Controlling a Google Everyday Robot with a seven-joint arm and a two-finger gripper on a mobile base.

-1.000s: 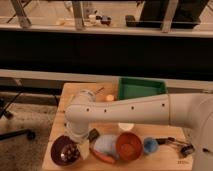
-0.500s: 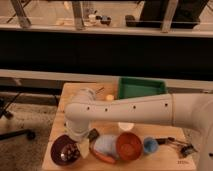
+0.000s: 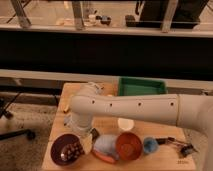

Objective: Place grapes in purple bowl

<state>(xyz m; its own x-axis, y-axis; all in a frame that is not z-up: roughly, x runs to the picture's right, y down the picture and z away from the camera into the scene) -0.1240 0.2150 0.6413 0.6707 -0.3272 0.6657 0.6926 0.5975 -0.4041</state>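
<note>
The grapes lie inside the purple bowl at the desk front-left corner, so placement appears complete and retraction is judged next; the gripper sits just beside the bowl, jaws state cannot be told; no writing is legible.

I have a single view here, looking down and forward from somewhere high behind the arm, which reaches in from the right edge and crosses the middle. It faces the wooden table and the dark window wall behind it. It sits moderately near: the whole tabletop fits, from the green tray at the far edge to the purple bowl at the near left. The gripper shows below the wrist, near centre-bottom.
</note>
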